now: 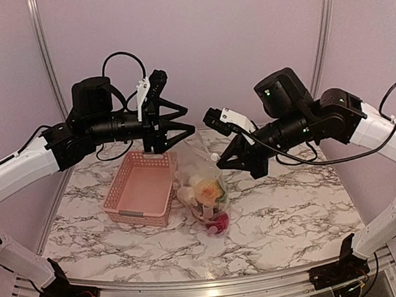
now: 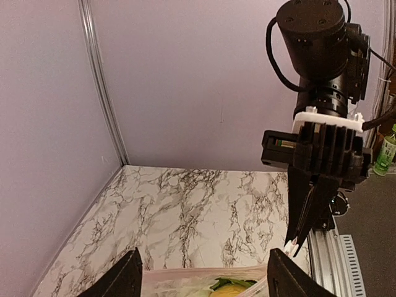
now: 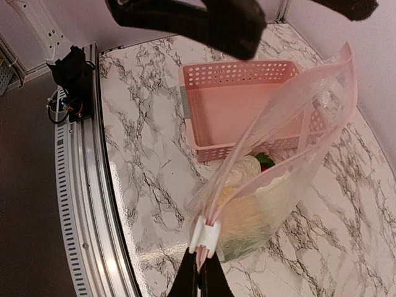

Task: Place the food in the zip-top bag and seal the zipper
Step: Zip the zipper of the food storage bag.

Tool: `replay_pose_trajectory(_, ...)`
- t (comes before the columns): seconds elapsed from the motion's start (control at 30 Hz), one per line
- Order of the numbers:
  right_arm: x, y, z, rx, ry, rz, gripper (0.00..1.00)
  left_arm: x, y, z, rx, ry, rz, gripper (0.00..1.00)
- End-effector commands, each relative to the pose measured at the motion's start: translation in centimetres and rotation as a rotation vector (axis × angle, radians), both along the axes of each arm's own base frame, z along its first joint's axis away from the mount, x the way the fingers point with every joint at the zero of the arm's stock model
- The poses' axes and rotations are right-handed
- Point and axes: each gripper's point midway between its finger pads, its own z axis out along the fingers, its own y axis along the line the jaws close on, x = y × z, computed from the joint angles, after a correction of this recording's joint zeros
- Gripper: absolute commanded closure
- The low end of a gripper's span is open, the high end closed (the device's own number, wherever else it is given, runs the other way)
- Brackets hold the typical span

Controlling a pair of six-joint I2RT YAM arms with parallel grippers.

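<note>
The zip-top bag point(image 1: 202, 179) hangs between my two grippers above the table, with the food point(image 1: 206, 191) bunched at its bottom: yellow, white, green and red pieces. My right gripper point(image 1: 217, 159) is shut on the bag's end just below the white slider point(image 3: 205, 236) of the zipper point(image 3: 272, 117). The two strips of the zipper spread apart toward the far end. My left gripper point(image 1: 176, 142) is at that far end with its jaws wide apart. In the left wrist view the bag's rim point(image 2: 185, 277) runs between the fingers, with yellow and green food point(image 2: 232, 288) under it.
The pink lattice basket point(image 1: 140, 189) stands on the marble table just left of the bag and holds nothing visible. It also shows in the right wrist view point(image 3: 241, 111). Aluminium rails run along the table's near edge point(image 3: 80, 204). Pink walls close the back and sides.
</note>
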Motion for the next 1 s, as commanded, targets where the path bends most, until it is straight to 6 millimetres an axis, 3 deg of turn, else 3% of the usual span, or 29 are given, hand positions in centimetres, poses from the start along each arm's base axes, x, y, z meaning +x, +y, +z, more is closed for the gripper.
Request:
replay_pose_trajectory(0.0, -1.5, -0.3, 2.6, -0.005, -0.013, 0.057, 1.00, -2.0, -1.5, -1.3, 0.044, 0.011, -0.092, 0.29)
replay_pose_trajectory(0.2, -2.4, -1.0, 5.8, 0.011, -0.018, 0.072, 1.00, -4.7, -4.0, -0.4, 0.053, -0.007, -0.172, 0.28)
replay_pose_trajectory(0.43, -2.2, -1.5, 4.2, -0.046, -0.038, 0.078, 1.00, -6.3, -4.7, -1.5, 0.088, 0.027, -0.218, 0.38)
replay_pose_trajectory(0.7, -2.3, -0.9, 5.4, -0.012, -0.041, 0.100, 1.00, -7.4, -5.2, -3.1, 0.101, 0.079, -0.259, 0.43)
replay_pose_trajectory(0.97, -2.4, -0.7, 5.2, -0.022, -0.035, 0.099, 1.00, -7.8, -5.6, -3.8, 0.098, 0.135, -0.282, 0.53)
